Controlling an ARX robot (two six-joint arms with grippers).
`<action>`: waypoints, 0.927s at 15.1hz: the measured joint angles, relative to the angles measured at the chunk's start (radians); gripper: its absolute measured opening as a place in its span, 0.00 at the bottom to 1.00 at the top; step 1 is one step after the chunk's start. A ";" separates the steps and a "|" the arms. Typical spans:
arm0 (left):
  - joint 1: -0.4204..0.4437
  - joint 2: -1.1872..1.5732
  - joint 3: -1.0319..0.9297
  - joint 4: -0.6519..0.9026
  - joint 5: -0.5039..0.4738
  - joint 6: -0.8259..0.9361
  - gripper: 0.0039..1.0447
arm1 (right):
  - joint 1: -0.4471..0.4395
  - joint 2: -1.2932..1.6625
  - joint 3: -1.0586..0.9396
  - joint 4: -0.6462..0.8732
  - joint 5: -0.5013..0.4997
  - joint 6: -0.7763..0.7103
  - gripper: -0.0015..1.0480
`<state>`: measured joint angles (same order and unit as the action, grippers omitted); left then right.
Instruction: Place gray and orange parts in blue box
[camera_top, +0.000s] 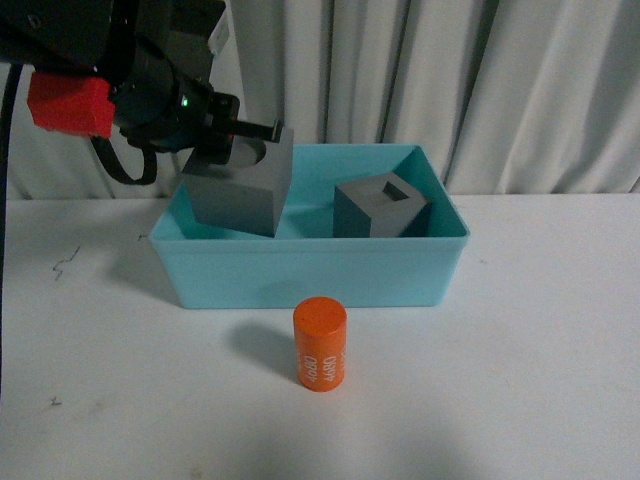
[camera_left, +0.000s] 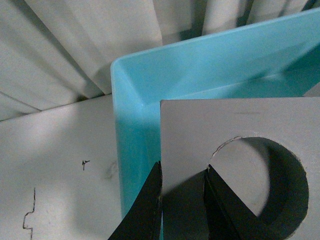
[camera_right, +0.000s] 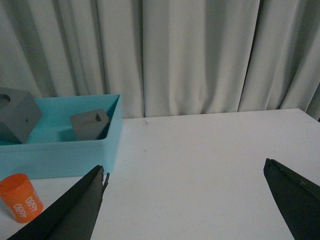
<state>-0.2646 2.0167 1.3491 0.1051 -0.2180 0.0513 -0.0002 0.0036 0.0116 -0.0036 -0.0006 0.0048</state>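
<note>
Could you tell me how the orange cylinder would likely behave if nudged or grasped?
The orange cylinder stands upright on a flat end, so it probably sits steady; knocked over, it would likely roll. Its smooth curved side might slip in a pinch grip.

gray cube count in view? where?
2. Round-recess cube, pinched by the left fingers, hangs at the blue box's left end; square-recess cube sits tilted inside its right half. None looks hidden.

Our left arm (camera_top: 130, 50) is black — red block (camera_top: 68, 103), green light (camera_top: 184, 100), looped black cable (camera_top: 105, 160); left tool (camera_left: 184, 166) and right tool (camera_right: 185, 167) show black tapered fingers (camera_right: 65, 215).
</note>
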 joint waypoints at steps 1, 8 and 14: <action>0.006 0.020 0.000 0.008 -0.011 0.014 0.17 | 0.000 0.000 0.000 0.000 0.000 0.000 0.94; 0.018 0.043 0.000 0.011 -0.017 0.032 0.17 | 0.000 0.000 0.000 0.000 0.000 0.000 0.94; 0.021 0.027 -0.013 -0.034 0.027 -0.037 0.85 | 0.000 0.000 0.000 0.000 0.000 0.000 0.94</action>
<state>-0.2436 2.0438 1.3357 0.0711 -0.1913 0.0143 -0.0002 0.0036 0.0116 -0.0036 -0.0002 0.0048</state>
